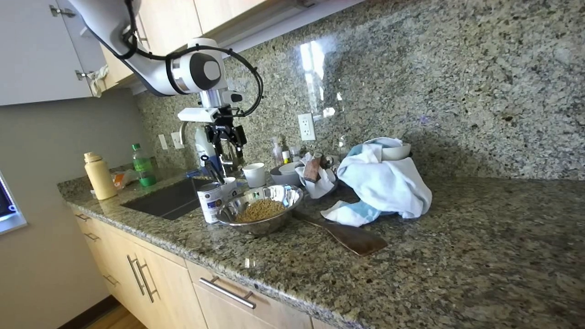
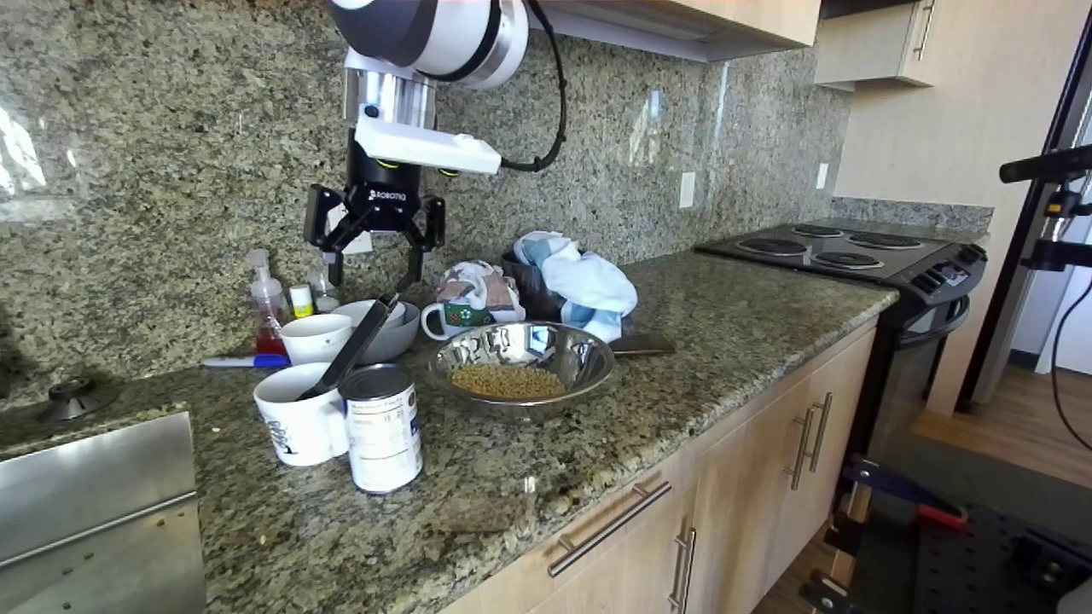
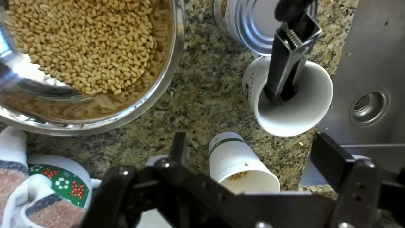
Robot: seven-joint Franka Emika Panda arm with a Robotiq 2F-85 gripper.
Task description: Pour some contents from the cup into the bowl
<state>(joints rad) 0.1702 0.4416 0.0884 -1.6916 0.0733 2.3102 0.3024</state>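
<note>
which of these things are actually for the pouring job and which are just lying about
For the job:
white paper cup with grains inside
metal bowl
gripper, open

Just lying about:
printed mug
black-handled tool leaning in it
can
brown spatula
white-and-blue cloth
green patterned mug
blue-capped marker

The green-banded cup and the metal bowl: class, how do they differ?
The green-banded cup is narrow and deep; the metal bowl is wide and shallow. The cup is mostly white, the bowl shiny silver. The cup shows a small patch of grains, the bowl a broad heap. Both stand upright on the counter, holding grains.
</note>
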